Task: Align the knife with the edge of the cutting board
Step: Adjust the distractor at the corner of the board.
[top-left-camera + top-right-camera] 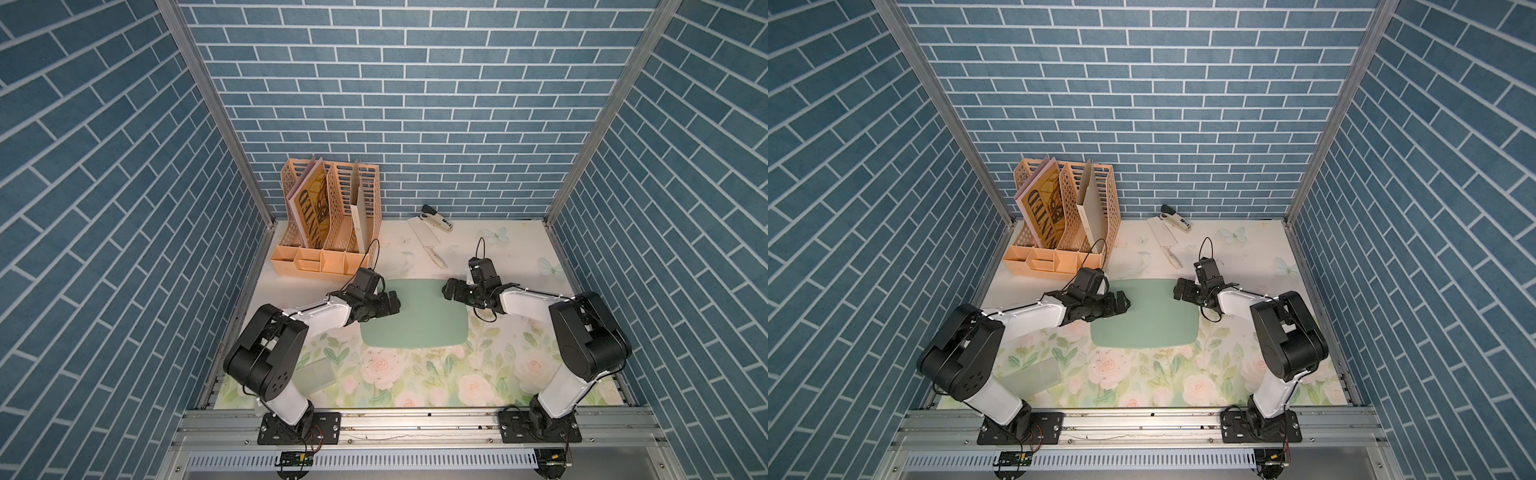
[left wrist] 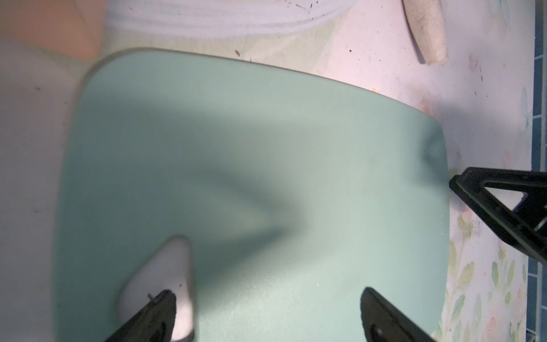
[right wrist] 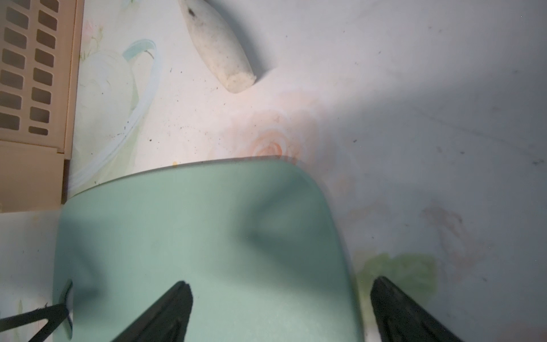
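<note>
Wide, empty: left gripper (image 1: 392, 305) and right gripper (image 1: 451, 291) at cutting board (image 1: 415, 324) sides | knife (image 1: 427, 245) apart, near counter (image 1: 519, 249) far edge | risk — bumping stapler (image 1: 436, 219), skewing board

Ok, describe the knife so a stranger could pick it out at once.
Start at the blue brick back wall, right of the peach plastic file organiser. On the floral tabletop there, beyond the pale sage-green cutting board, lies the white broad-bladed knife with a cream handle. Unlike the black-and-white stapler beside it, it lies flat and all pale.
</note>
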